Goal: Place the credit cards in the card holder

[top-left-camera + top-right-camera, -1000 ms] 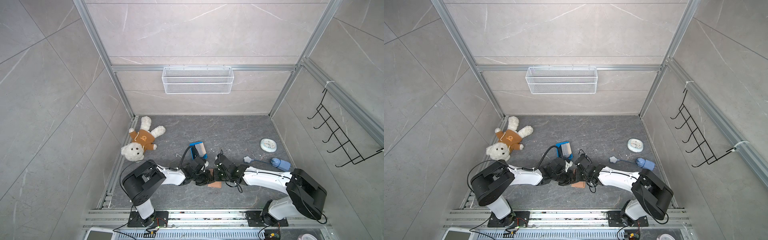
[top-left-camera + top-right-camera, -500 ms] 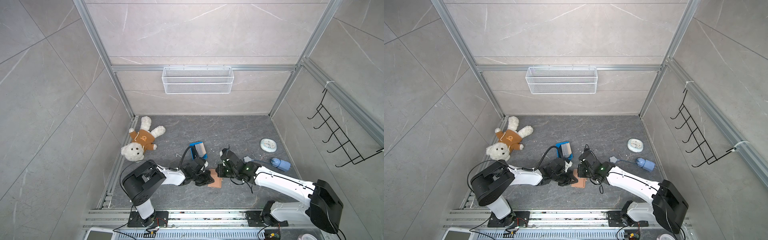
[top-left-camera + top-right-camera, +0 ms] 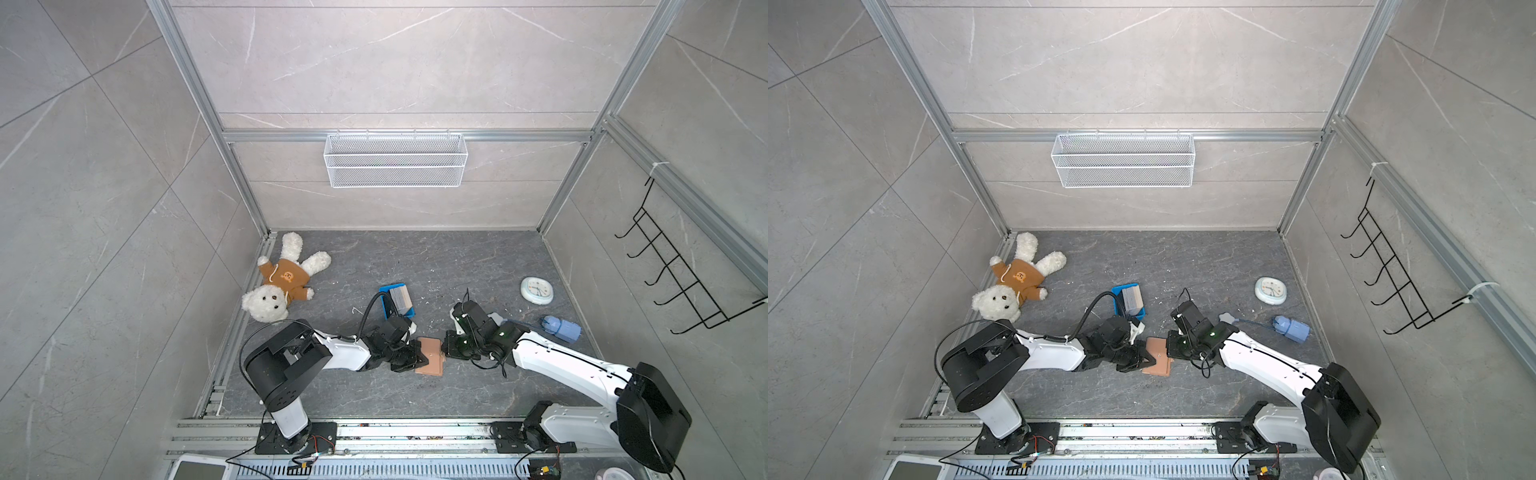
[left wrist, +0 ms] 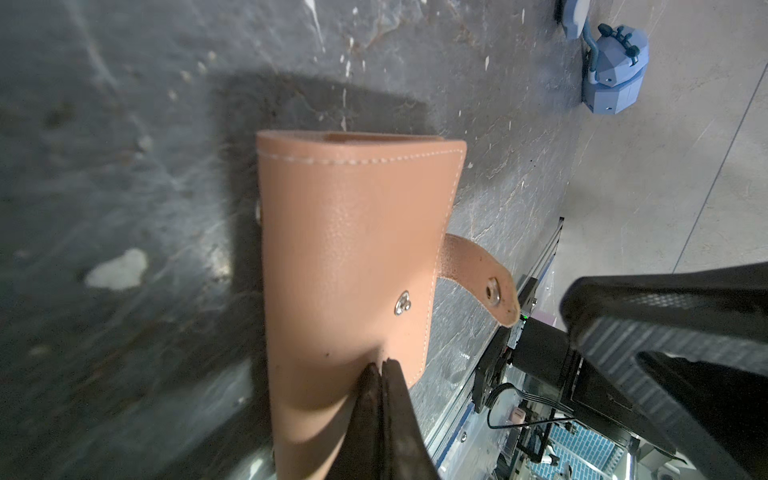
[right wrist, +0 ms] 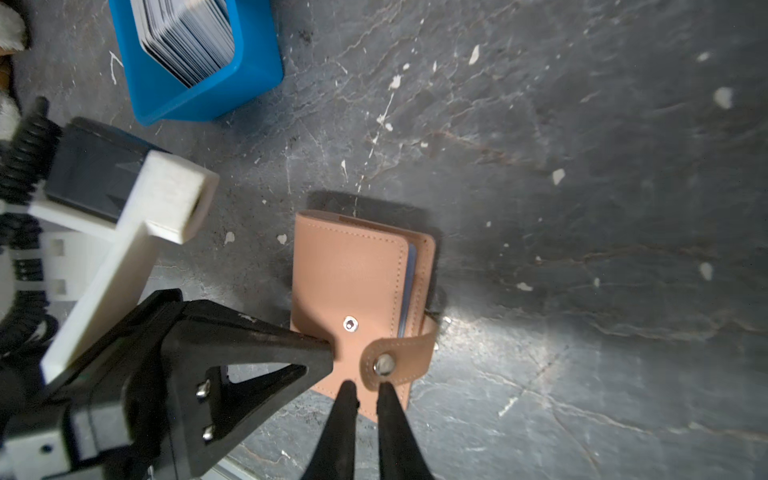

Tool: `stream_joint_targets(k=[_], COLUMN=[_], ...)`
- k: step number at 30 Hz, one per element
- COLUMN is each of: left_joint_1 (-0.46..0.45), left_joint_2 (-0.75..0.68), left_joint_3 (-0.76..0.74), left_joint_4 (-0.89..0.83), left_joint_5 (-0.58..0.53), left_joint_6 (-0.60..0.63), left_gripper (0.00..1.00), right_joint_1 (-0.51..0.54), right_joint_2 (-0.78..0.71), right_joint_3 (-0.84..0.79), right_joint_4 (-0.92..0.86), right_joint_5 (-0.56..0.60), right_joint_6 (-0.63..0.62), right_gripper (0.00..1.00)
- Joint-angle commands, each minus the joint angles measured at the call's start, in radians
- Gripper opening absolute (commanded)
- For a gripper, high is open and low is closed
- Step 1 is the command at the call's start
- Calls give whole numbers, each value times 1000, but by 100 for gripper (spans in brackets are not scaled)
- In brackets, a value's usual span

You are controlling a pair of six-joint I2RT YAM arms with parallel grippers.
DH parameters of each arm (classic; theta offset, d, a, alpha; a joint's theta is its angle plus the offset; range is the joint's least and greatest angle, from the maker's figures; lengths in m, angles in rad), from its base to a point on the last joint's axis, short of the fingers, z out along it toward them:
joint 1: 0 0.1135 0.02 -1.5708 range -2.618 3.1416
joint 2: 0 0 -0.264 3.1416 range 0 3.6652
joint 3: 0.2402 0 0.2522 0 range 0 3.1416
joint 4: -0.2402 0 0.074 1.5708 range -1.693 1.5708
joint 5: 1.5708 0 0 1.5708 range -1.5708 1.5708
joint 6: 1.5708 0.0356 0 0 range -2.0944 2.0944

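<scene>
Shows the card holder [image 5: 349,270] flat on the table [image 5: 582,208], shut left hand [image 4: 380,368] touching its cover, right hand [image 5: 366,388] narrowly parted at the strap [image 5: 399,357], hold unclear.

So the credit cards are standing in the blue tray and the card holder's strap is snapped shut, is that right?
Not quite: the strap is unsnapped, its button clear of the stud on the card holder, as the right wrist view shows. The credit cards do stand in the blue tray.
</scene>
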Motion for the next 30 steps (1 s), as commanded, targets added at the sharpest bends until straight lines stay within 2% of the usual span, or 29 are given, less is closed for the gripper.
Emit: stream_joint_targets(k=[1,8,20,30], left_joint_1=[-2,-1,-1,-1], left_joint_2=[-3,2,7,8], left_joint_3=[-12,-4,5,2], left_joint_4=[-69,-79,-82,-82], left_joint_5=[-35,-31,-24,-24], left_joint_6=[7,11,18,19], left_gripper=[3,3,2,2], right_joint_1=[-5,-8,-13,-18], right_joint_2=[30,52,89,0], right_joint_3=[-17,-23,-60,-43], right_joint_4=[16,13,185,2], right_joint_5=[-38,-21,-145,9], right_joint_6=[-13,-4,26,1], right_gripper=[15,15,17,17])
